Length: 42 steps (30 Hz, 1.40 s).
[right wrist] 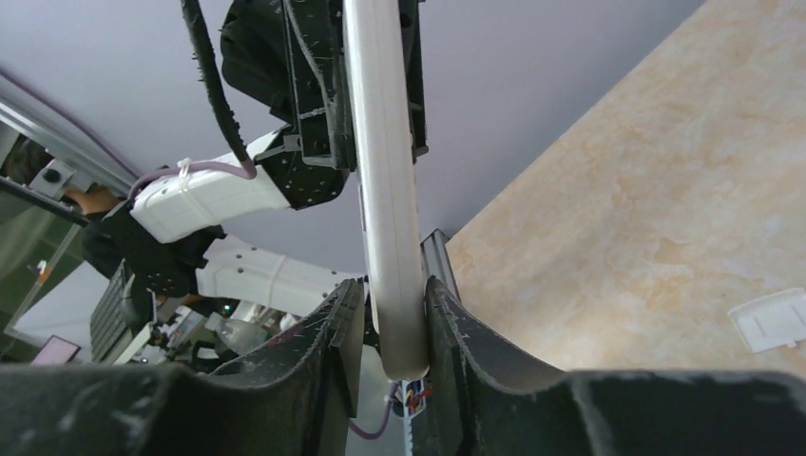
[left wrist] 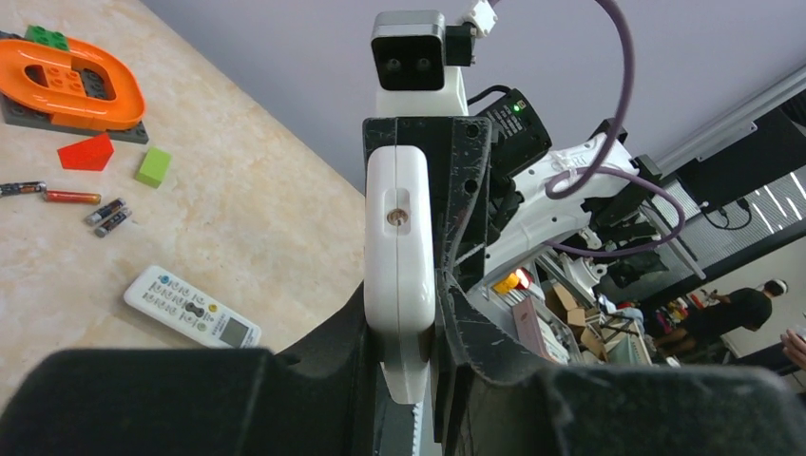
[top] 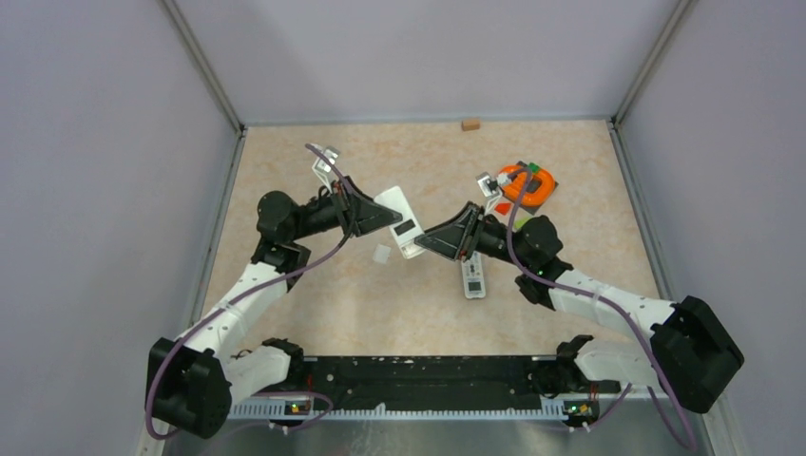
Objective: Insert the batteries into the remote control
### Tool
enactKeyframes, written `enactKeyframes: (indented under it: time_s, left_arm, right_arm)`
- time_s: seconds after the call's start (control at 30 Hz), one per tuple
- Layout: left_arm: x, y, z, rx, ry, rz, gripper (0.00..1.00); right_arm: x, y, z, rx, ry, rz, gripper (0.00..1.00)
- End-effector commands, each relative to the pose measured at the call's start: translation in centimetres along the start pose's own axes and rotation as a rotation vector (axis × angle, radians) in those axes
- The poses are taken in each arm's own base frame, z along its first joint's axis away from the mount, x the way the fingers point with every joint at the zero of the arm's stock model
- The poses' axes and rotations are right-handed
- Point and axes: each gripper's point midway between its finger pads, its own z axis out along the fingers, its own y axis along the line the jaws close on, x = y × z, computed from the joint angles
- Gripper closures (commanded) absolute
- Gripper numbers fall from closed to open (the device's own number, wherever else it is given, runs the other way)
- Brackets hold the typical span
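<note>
The left end effector [top: 390,217] is clamped on the white slab-shaped plastic remote control [top: 405,226], raised with its long axis reaching between the right end effector [right wrist: 394,309] jaws, whose grip I cannot tell, while the slim dark cylindrical batteries [left wrist: 106,215] lie on the beige desk [top: 570,171], nearer the right arm

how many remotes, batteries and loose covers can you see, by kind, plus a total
remotes: 2 (held remote, table remote)
batteries: 4
loose white cover: 1
total: 7
</note>
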Motion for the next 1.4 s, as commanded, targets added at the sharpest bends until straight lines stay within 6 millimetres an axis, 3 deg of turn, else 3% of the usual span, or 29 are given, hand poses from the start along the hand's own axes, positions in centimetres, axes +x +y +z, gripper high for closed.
enactKeyframes:
  time_s: [0.0, 0.07, 0.1, 0.23, 0.33, 0.57, 0.7, 0.93, 1.0, 1.1, 1.17, 1.27, 1.37]
  left_arm:
    - [-1.7, -2.8, 0.2, 0.069, -0.022, 0.058, 0.88]
    - [-1.8, -3.0, 0.2, 0.073, -0.018, 0.053, 0.79]
    - [-1.8, -3.1, 0.2, 0.076, -0.014, 0.054, 0.68]
    - [-1.6, -3.2, 0.2, 0.067, 0.017, 0.071, 0.43]
    - [-0.9, -3.2, -0.1, 0.051, 0.066, 0.072, 0.37]
    - [-0.2, -4.2, -0.9, 0.033, 0.113, 0.080, 0.48]
    - [0.2, -4.9, -1.0, 0.061, 0.141, 0.044, 0.63]
    - [0.8, -4.8, -1.1, 0.086, 0.152, 0.054, 0.66]
    - [0.8, -4.8, -1.1, 0.098, 0.145, 0.071, 0.77]
    - [0.9, -4.7, -1.1, 0.103, 0.147, 0.076, 0.97]
    - [1.0, -4.5, -1.1, 0.103, 0.148, 0.077, 1.00]
    - [0.6, -4.2, -1.0, 0.088, 0.123, 0.105, 1.00]
    - [-0.6, -1.9, -0.9, -0.059, 0.044, 0.156, 1.00]
  right_arm:
    - [-2.1, 3.7, 0.1, -0.128, -0.044, -0.074, 0.77]
    - [-2.3, 3.8, 0.3, -0.126, -0.040, -0.084, 0.87]
    - [-2.4, 3.8, 0.4, -0.122, -0.037, -0.092, 0.92]
    - [-2.6, 3.0, 0.9, -0.063, -0.005, -0.129, 1.00]
    - [-2.5, 2.5, 1.1, -0.024, 0.035, -0.171, 1.00]
    - [-1.6, 2.6, 0.7, 0.002, 0.170, -0.273, 1.00]
    - [-0.9, 3.4, 0.5, -0.047, 0.226, -0.288, 1.00]
    - [-0.2, 3.8, 0.5, -0.091, 0.280, -0.296, 1.00]
    - [-0.4, 3.6, 0.7, -0.079, 0.278, -0.295, 1.00]
    - [-0.7, 3.1, 1.1, -0.056, 0.267, -0.283, 0.95]
    - [-0.8, 2.8, 1.5, -0.044, 0.266, -0.270, 0.89]
    - [-1.3, 1.9, 1.7, 0.016, 0.254, -0.271, 0.61]
    - [-2.3, 0.1, 1.3, 0.134, 0.215, -0.292, 0.34]
